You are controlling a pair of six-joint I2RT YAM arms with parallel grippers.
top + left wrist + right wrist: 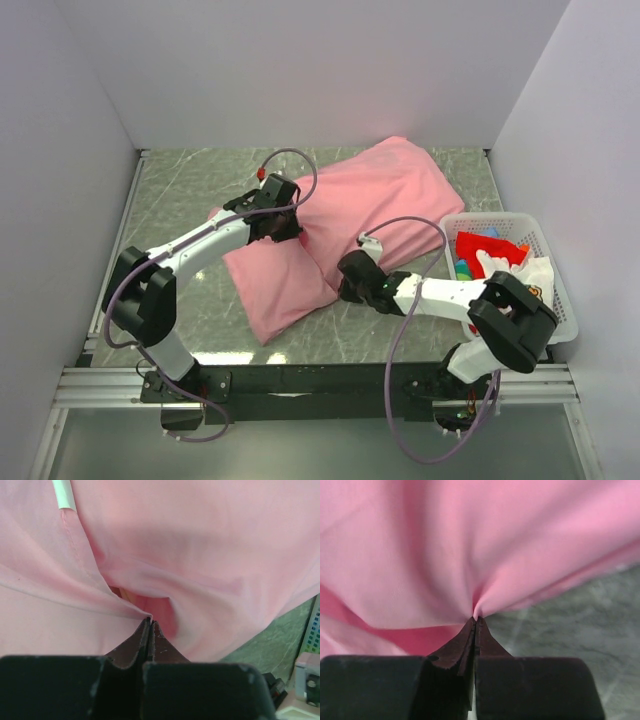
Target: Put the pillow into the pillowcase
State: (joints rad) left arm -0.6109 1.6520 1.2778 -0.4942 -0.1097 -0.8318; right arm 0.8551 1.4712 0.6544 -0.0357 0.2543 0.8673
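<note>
1. A large pink, slightly shiny fabric pillowcase [345, 215] lies slantwise on the grey-green marbled bench [190, 190]. It runs from the far right towards the near left and looks plump rather than flat.
2. The left fingers [150, 626] are pressed fully together on a pinch of the pink fabric. They hold it at a stitched fold on the pillowcase's left side, about halfway along its length.
3. Just beyond that pinch, the left wrist view shows a narrow cream-tan sliver between the pink folds. It looks like the soft pillow [123, 594], and the rest of it is covered by the fabric.
4. The right fingers [475, 624] are also closed, gripping a pucker of pink cloth at the pillowcase's near edge. Creases fan out from the tips, and bare bench shows to the right of them.
5. The two grips sit on opposite long sides of the pillowcase, with the left one farther from the arm bases than the right.
6. A white plastic lattice basket [556, 300] stands at the right edge of the bench, just beside the pillowcase's far end. It holds a crumpled red cloth [487, 247] and a white cloth [528, 274].
</note>
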